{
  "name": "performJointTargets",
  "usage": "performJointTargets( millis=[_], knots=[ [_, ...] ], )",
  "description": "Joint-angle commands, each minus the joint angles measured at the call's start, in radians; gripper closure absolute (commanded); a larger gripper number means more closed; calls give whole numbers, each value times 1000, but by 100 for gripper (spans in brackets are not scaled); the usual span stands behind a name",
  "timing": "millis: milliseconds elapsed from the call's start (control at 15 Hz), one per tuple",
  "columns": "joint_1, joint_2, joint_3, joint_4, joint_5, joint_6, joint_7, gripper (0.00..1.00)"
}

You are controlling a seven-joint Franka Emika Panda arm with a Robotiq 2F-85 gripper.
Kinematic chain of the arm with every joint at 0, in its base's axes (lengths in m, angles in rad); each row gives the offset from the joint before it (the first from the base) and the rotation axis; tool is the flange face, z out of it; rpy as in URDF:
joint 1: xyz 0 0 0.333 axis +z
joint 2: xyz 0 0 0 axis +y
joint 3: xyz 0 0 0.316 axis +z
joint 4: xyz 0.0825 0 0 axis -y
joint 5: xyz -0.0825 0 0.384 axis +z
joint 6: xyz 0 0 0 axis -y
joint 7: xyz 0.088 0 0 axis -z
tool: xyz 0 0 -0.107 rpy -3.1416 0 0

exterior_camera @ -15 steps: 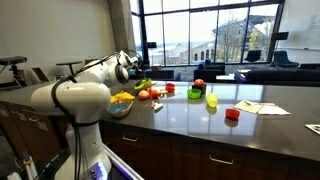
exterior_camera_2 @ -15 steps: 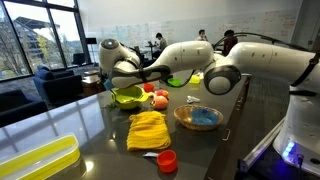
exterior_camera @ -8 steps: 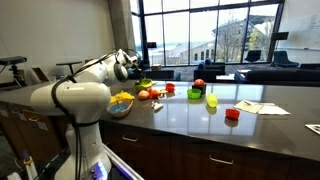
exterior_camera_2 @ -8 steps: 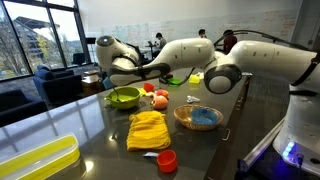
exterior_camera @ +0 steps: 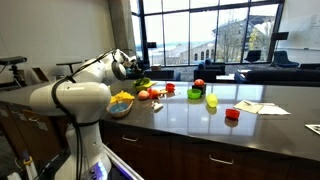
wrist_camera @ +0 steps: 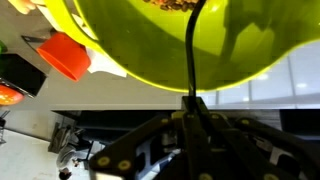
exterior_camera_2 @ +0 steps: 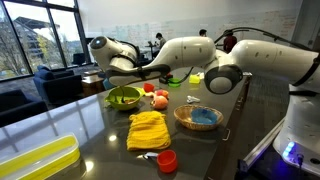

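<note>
In the wrist view my gripper (wrist_camera: pixel 192 102) is shut on a thin dark utensil handle (wrist_camera: pixel 191 55). The handle runs up over the rim of a lime-green bowl (wrist_camera: pixel 150 45) that fills the top of the view, and its far end is hidden inside. In both exterior views the gripper (exterior_camera_2: pixel 108 66) (exterior_camera: pixel 129 69) hangs just above the green bowl (exterior_camera_2: pixel 124 97) (exterior_camera: pixel 143 84) at the end of the dark counter. Brownish bits lie in the bowl.
Beside the bowl are red and orange fruit (exterior_camera_2: pixel 158 98), a yellow cloth (exterior_camera_2: pixel 148 129), a wicker bowl (exterior_camera_2: pixel 198 117) with something blue in it, a red cup (exterior_camera_2: pixel 167 160) and a yellow-green tray (exterior_camera_2: pixel 35 160). Farther along stand a green cup (exterior_camera: pixel 211 99), a red cup (exterior_camera: pixel 232 114) and papers (exterior_camera: pixel 262 107).
The wrist has drifted a little up and away over the green bowl. The jaws have stayed shut on the utensil handle.
</note>
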Motion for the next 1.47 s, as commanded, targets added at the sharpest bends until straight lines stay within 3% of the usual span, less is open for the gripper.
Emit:
performJointTargets(
  millis=[0, 467, 867, 1400],
  knots=[
    [28, -19, -34, 0, -35, -132, 95, 99],
    [65, -29, -60, 0, -97, -301, 174, 99],
    [111, -39, -103, 0, -187, -403, 154, 99],
    [132, -43, -91, 0, -287, -381, 82, 99]
  ],
)
